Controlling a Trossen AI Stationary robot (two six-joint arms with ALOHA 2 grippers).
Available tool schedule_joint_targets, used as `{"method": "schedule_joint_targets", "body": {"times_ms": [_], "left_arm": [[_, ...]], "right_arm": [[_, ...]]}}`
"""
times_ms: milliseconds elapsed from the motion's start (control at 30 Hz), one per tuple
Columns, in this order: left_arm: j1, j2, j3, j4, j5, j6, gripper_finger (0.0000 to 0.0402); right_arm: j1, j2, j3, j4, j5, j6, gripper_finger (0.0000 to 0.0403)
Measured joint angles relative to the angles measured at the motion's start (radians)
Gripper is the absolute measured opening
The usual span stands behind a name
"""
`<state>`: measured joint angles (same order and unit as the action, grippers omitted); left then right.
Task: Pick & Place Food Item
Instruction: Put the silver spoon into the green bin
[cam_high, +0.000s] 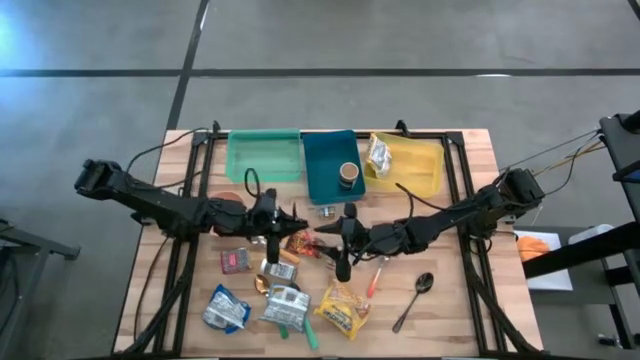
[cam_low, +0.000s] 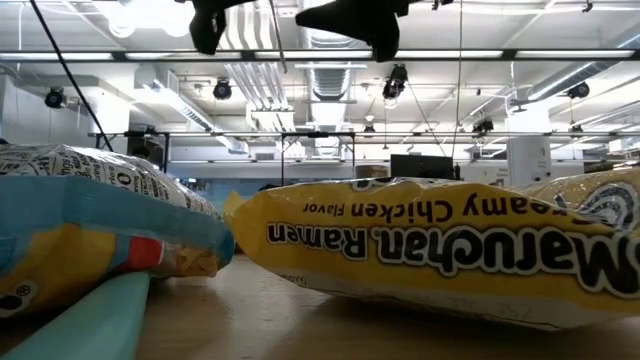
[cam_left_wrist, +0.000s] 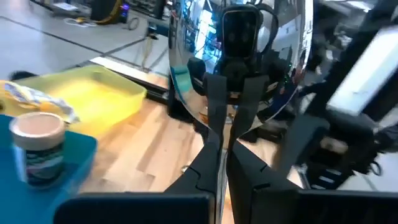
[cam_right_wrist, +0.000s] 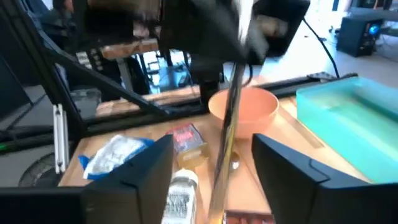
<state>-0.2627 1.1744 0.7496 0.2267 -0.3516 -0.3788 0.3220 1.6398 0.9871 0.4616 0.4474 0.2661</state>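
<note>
Item: metal spoon (cam_left_wrist: 239, 56). Loc: clenched in left jaws (cam_left_wrist: 222, 134), bowl up above tips, long axis across them. Handle ran betw. right jaws (cam_right_wrist: 214, 155), which stood released either side. Left arm nearer; both above worktop (cam_left_wrist: 155, 149).

A cup (cam_high: 349, 175) stands in the middle tray (cam_high: 322, 160), spoon (cam_high: 413, 300) well apart.

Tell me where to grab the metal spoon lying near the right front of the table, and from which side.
Take the spoon by the middle of its thin handle, coming straight down from above. It lies flat on the table, bowl pointing away, handle running diagonally toward the front, with bare wood on both sides. Setting the fingers across the handle likely works; the rounded bowl looks harder to pinch.
</note>
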Motion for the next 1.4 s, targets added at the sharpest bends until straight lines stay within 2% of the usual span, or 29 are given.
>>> {"method": "schedule_joint_targets", "body": {"times_ms": [200,333,567,800,1067,1233,1400], "left_arm": [[0.048,-0.076,0.115,-0.368,-0.175,0.0,0.001],[0.116,-0.086,0.214,-0.584,-0.203,0.003,0.001],[0.281,-0.077,0.279,-0.783,-0.198,0.045,0.001],[0.512,-0.067,0.276,-0.837,-0.074,0.158,0.001],[0.714,-0.033,0.276,-0.832,-0.068,0.268,0.001],[0.775,0.06,0.276,-0.827,-0.085,0.322,0.001],[0.787,0.181,0.276,-0.826,-0.144,0.399,0.001]], "right_arm": [[-0.003,-0.004,0.0,-0.087,0.041,0.02,0.0257],[-0.001,-0.004,0.0,-0.099,0.053,0.022,0.026],[-0.002,-0.004,0.0,-0.115,0.053,0.023,0.026],[-0.002,-0.004,-0.001,-0.125,0.053,0.023,0.026],[-0.002,-0.004,-0.001,-0.168,0.052,0.019,0.026],[-0.002,-0.004,-0.002,-0.172,0.052,0.015,0.026],[-0.002,-0.004,-0.002,-0.175,0.052,0.011,0.026]]}}
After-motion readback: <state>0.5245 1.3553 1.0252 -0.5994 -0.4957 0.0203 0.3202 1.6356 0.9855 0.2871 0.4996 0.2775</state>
